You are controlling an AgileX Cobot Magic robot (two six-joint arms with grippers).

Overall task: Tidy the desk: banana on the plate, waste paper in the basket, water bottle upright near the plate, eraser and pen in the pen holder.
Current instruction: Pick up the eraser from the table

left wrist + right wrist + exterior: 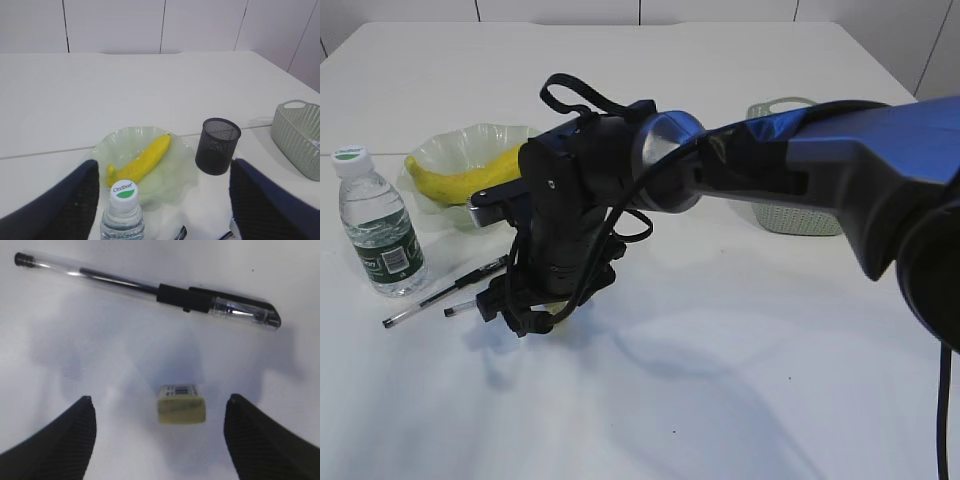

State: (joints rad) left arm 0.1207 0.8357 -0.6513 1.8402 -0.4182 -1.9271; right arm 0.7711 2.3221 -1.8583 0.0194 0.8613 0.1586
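My right fingers [160, 440] stand spread, straddling the eraser [181, 404] on the bench [100, 350]; a pen [150, 287] lies just beyond. My left fingers [162, 200] gape empty above the bottle [122, 212]. Farther off, the banana [142, 159] lies in the plate [185, 170], holder [216, 145] beside.

Right hand [159, 440] hangs wide open over the eraser [182, 404], bare surface [125, 355] on both sides of it, so the fingers have room to drop. Only thing close is a pen [150, 288] lying just past it. On the left, the water bottle [122, 215] stands well below the left hand's [161, 210] fingers, with plate [175, 175] and pen holder [216, 146] crowding behind.
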